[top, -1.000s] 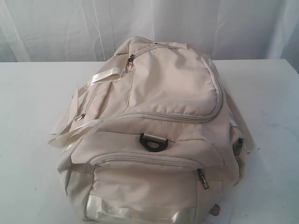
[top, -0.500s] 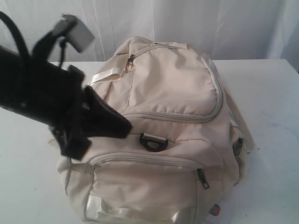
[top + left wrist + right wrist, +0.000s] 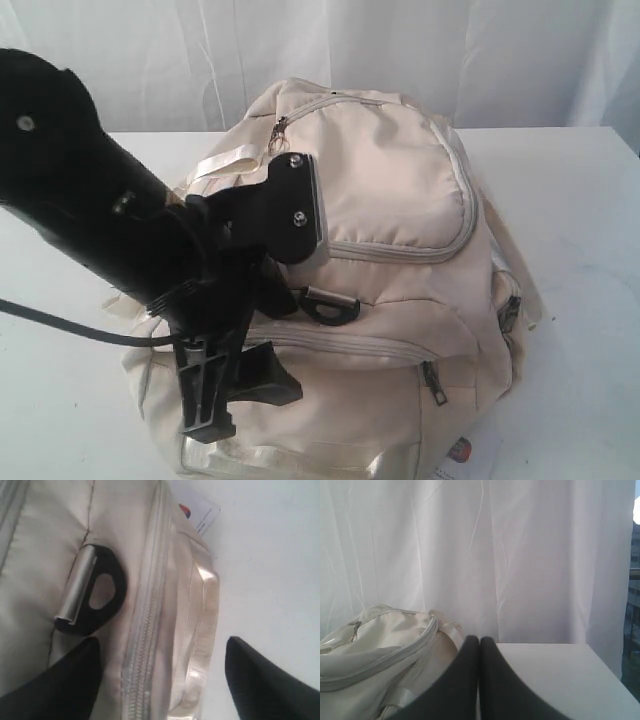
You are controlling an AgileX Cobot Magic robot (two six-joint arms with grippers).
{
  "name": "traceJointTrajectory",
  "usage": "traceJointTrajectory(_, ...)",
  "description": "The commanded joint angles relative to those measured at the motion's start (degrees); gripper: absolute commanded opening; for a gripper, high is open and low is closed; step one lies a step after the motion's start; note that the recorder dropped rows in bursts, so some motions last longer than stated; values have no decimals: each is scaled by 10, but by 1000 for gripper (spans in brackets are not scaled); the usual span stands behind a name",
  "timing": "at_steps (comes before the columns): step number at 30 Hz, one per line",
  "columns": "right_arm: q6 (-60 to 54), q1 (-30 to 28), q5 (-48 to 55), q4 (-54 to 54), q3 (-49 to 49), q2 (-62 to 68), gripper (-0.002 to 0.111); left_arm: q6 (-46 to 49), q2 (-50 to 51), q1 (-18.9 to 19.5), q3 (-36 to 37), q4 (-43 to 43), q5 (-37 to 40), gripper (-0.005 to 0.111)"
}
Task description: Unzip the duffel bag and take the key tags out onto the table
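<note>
We see the large cream fabric duffel bag (image 3: 400, 190) lying in the middle of the wide plain white tabletop (image 3: 585, 210), which stretches well past it on both sides. Each zipper in view looks closed. The curved cream zipper (image 3: 455, 215) rims the bag's domed top panel, and the straight cream zipper (image 3: 360, 345) crosses the near end pocket, with its small metal pull (image 3: 433, 381) hanging at the right end. A black D-ring with a metal bar (image 3: 332, 306) lies flat against the fabric between those two zippers. A glossy cream strap handle (image 3: 225, 160) loops out on the far left. Another metal pull (image 3: 511, 312) hangs on the right flank.
</note>
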Motion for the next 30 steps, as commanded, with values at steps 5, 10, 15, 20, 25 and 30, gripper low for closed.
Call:
traceJointTrajectory(5, 63, 2, -60, 1, -4, -4, 0, -64, 72, -3, -2, 97, -13, 29)
traceJointTrajectory(10, 237, 2, -53, 1, -4, -4, 0, -99, 57, -3, -2, 194, 128, 0)
traceJointTrajectory(15, 238, 2, 80, -3, -50, 14, 0, -102, 31, -3, -2, 215, 197, 0)
traceJointTrajectory(20, 208, 30, 113, -3, -160, 180, 0, -113, 10, -3, -2, 240, 310, 0)
traceJointTrajectory(25, 87, 110, 219, 4, -333, 421, 0, -125, 10, -3, -2, 248, 333, 0)
traceJointTrajectory(30, -89, 165, 344, 58, -557, 644, 0, -150, 10, -3, -2, 242, 301, 0)
